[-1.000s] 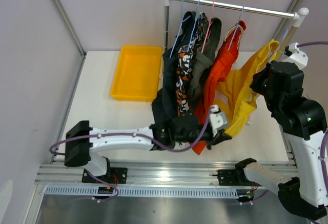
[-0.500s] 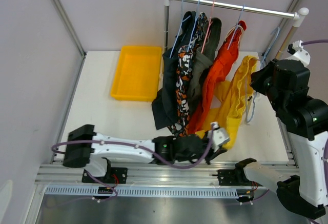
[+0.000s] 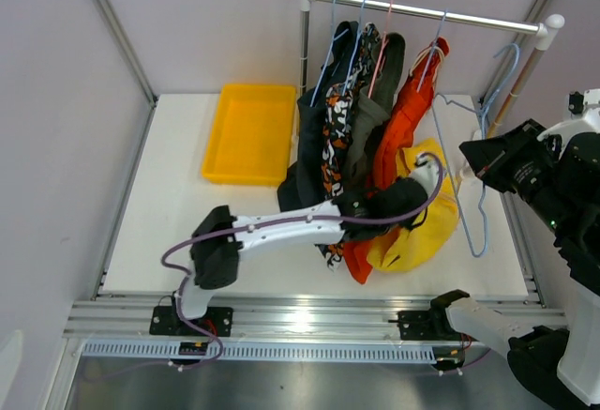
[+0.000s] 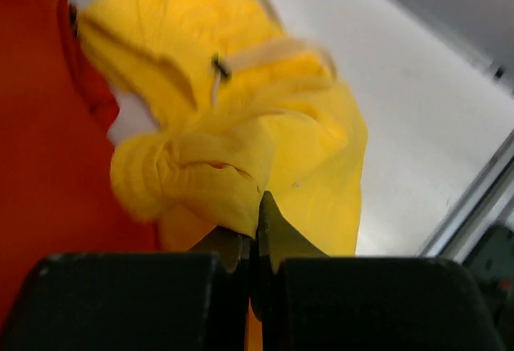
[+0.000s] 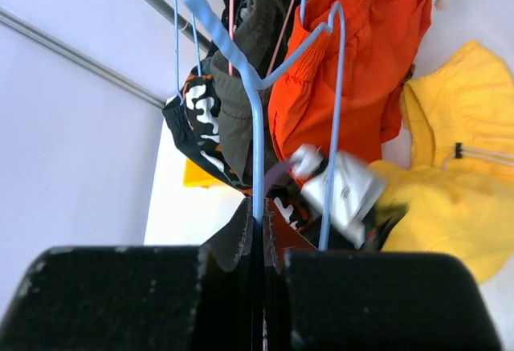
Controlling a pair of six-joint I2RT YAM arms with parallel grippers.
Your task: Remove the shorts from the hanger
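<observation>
The left pincer (image 4: 255,206) is clamped on the yellow shorts (image 3: 412,241), heaped on the desk (image 3: 187,222) against the orange-red shorts (image 3: 398,124), and the right pincer (image 5: 259,214) grips the bare blue hanger (image 5: 255,150); dragging the yellow pair away could snag its hanging neighbour.

Overhead shot was bright and even, with soft light from above and only faint shadows on the white table (image 3: 178,213). There was a bit of glare off the metal rail (image 3: 309,318) at the near edge. Left wrist cam was soft all over: the yellow shorts (image 4: 241,134) looked smeared, the orange-red shorts (image 4: 40,126) were a flat blob, and the bottom of the frame was near-black. Right wrist cam kept the blue hanger (image 5: 257,126) fairly crisp, but the left arm (image 5: 337,190) behind it was motion-blurred.
</observation>
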